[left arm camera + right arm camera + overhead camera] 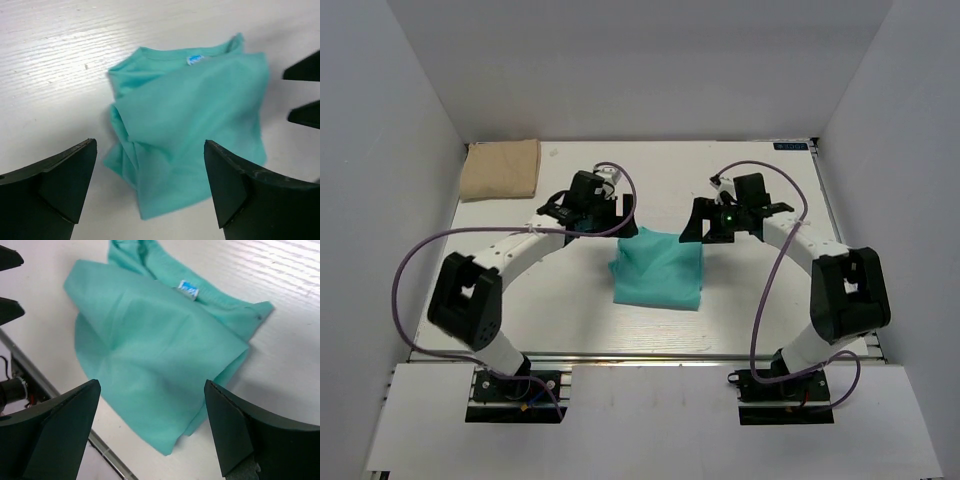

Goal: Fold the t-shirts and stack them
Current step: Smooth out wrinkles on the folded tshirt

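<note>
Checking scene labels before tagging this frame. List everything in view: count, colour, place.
green shirt: one, teal, loosely folded, middle of the table
tan shirt: one, beige, folded, far left corner of the table
tag: one, blue and white, at the green shirt's collar
table: one, white
walls: white, on three sides
cables: two, purple, one looping off each arm
left claw: one, black, open, over the green shirt's far left part
right claw: one, black, open, over its far right part
</note>
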